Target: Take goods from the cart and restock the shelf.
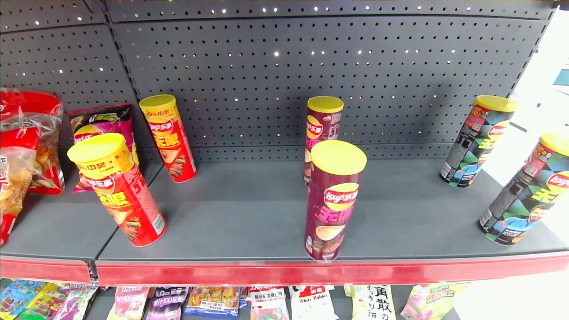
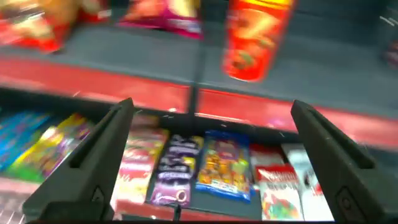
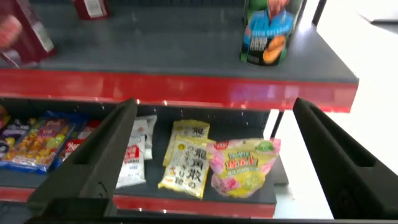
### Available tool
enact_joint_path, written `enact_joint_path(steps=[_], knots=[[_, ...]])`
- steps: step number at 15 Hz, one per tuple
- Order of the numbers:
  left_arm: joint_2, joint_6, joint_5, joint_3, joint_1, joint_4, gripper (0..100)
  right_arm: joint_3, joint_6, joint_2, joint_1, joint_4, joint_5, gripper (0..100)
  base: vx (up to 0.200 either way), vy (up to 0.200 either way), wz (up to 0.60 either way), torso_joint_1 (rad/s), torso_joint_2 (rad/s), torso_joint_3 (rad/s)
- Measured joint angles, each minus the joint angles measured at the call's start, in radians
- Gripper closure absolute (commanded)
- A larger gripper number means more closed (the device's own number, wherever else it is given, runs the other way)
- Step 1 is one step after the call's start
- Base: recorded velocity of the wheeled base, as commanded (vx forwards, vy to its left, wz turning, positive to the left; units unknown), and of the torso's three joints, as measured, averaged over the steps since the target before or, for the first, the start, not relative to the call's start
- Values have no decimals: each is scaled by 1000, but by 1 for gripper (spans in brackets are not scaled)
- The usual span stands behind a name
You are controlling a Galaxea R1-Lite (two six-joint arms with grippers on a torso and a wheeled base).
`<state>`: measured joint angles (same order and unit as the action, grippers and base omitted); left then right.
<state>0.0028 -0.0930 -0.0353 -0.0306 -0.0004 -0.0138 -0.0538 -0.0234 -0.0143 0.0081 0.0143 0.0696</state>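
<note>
Head view: grey shelf (image 1: 249,209) with red lip (image 1: 311,272), pegboard (image 1: 311,66) behind it. Six cans stand upright on it.
- front red can (image 1: 118,189): near the front edge, left part
- back red can (image 1: 168,138): behind it, near the back edge
- front purple can (image 1: 333,200): at the front edge, mid-shelf
- back purple can (image 1: 323,118): directly behind it, near the back
- back black can (image 1: 478,142): right end
- front black can (image 1: 524,191): by the front right corner

Bags (image 1: 26,146) sit on the adjoining section at the left end. There is bright white floor (image 1: 546,80) past the right end.

The wrist views show more of the lower shelf (image 3: 186,205). The left wrist view has a row of snack packs (image 2: 217,168) under the lip, below the front red can. The right wrist view has a yellow pack (image 3: 186,158) and a pink-green pack (image 3: 245,165) at the lower shelf's right end. The front black can is above them.

Left gripper (image 2: 211,106): fingers wide apart, holding nothing, out in front of the lip. Right gripper (image 3: 216,102): likewise wide apart, holding nothing, in front of the lip near the right end. Neither touches a can or the shelf.
</note>
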Motion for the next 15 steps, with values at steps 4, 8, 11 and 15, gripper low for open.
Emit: enact_joint_path(steps=[4,8,11,15], knots=[[0,75,50,28,-1,13,0,-206,13,-200,41,5,63,0,0,0,0,0,0,0],[-2,96,50,30,-1,13,0,-274,-32,-457,113,7,141,0,0,0,0,0,0,0],[-2,95,51,31,-1,13,0,-307,-48,-650,164,13,156,0,0,0,0,0,0,0],[-2,96,50,31,-1,12,0,-370,-40,-884,254,39,160,0,0,0,0,0,0,0]])
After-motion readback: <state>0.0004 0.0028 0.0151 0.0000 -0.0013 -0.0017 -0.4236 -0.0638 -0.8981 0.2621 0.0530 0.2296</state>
